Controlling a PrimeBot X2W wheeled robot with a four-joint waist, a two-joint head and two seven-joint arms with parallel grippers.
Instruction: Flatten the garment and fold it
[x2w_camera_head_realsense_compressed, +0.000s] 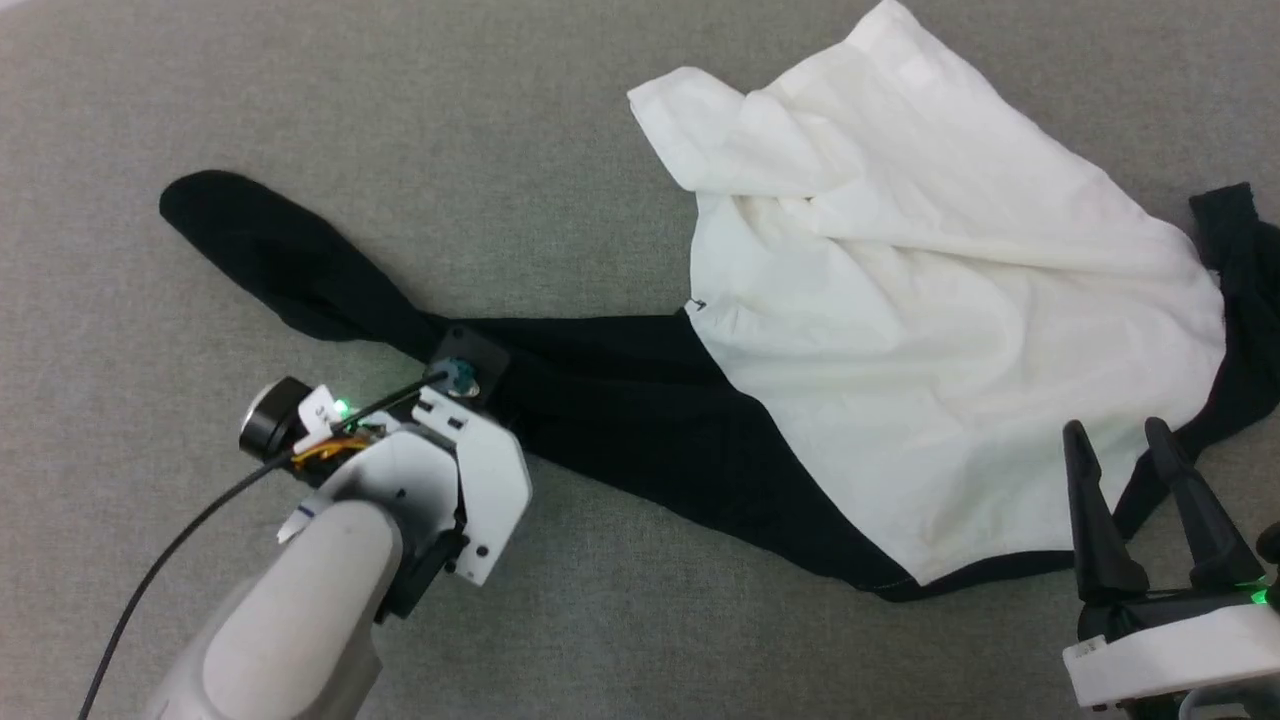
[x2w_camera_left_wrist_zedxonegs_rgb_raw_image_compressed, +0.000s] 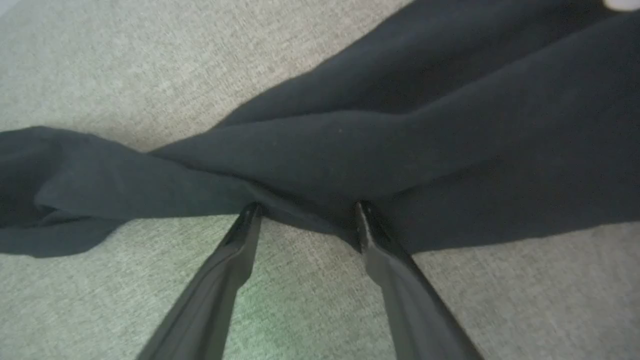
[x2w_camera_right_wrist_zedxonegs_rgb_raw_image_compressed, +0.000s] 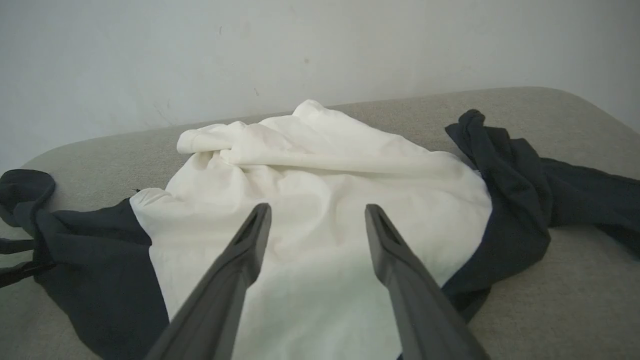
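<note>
The left end effector (x2w_camera_left_wrist_zedxonegs_rgb_raw_image_compressed: 307, 207), its two dark fingers spread wide, meets the near edge of a long black sleeve (x2w_camera_head_realsense_compressed: 300, 270). Its fingertips (x2w_camera_left_wrist_zedxonegs_rgb_raw_image_compressed: 252, 210) are against the cloth, with a fold of it lying between them, unpinched. In the head view this arm's pale forearm (x2w_camera_head_realsense_compressed: 300, 610) reaches in from the lower left, its wrist over the sleeve's narrow, twisted middle.

The right end effector (x2w_camera_head_realsense_compressed: 1117, 430), jaws equally wide and holding nothing, sits at the lower right. Its fingers point toward the garment (x2w_camera_head_realsense_compressed: 950, 300), close to the dark trim along its near edge.

The garment sprawls across a grey fabric-covered bench (x2w_camera_head_realsense_compressed: 500, 120). Its white body is rumpled, with one corner folded over at the far side. The left sleeve stretches out well to the robot's left. The other black sleeve (x2w_camera_head_realsense_compressed: 1240, 260) is bunched at the body's right edge.

A pale wall (x2w_camera_right_wrist_zedxonegs_rgb_raw_image_compressed: 300, 50) rises behind the bench in the right wrist view.
</note>
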